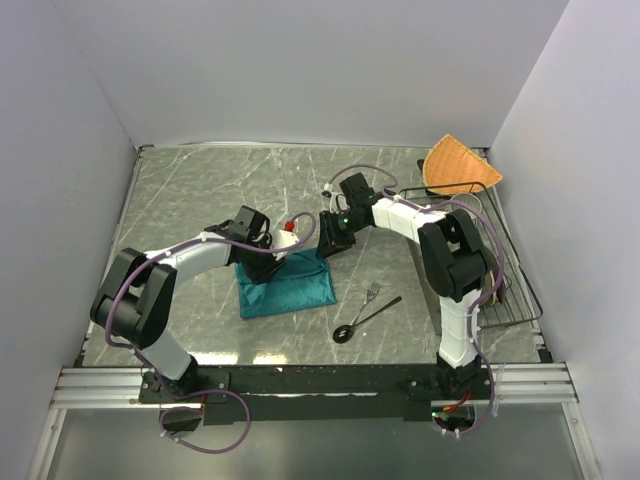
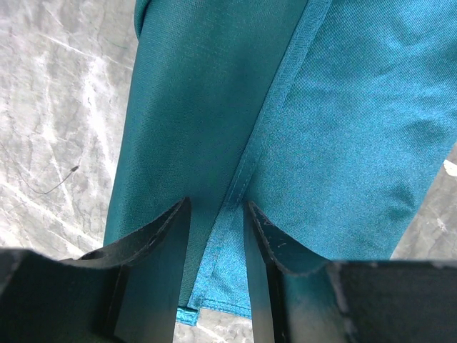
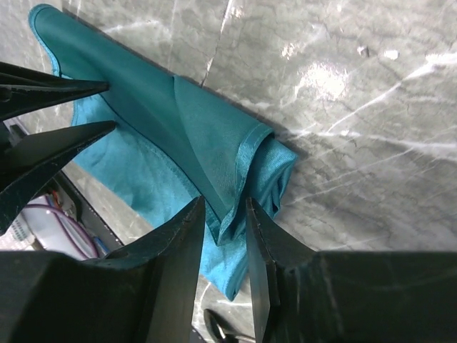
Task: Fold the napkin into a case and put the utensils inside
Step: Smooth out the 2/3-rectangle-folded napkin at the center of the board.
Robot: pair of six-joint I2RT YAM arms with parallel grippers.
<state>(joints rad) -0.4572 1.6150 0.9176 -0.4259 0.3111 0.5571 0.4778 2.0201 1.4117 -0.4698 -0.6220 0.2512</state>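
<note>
The teal napkin [image 1: 290, 288] lies folded into a thick rectangle on the marble table, left of centre. My left gripper [image 1: 272, 258] hangs over its far left edge, and in the left wrist view its jaws [image 2: 218, 207] stand apart with the napkin [image 2: 343, 128] and its hem lying loose between them. My right gripper [image 1: 328, 245] is at the far right corner. It is open [image 3: 226, 204], straddling the napkin's [image 3: 178, 121] folded corner without pinching it. The silver fork [image 1: 372, 293] and the dark spoon [image 1: 365, 320] lie just right of the napkin.
An orange fan-shaped cloth [image 1: 458, 165] sits at the back right on a black wire rack [image 1: 505, 280] along the right wall. The left gripper's fingers [image 3: 43, 143] show at the left of the right wrist view. The spoon's bowl [image 3: 221, 330] peeks in at its bottom edge.
</note>
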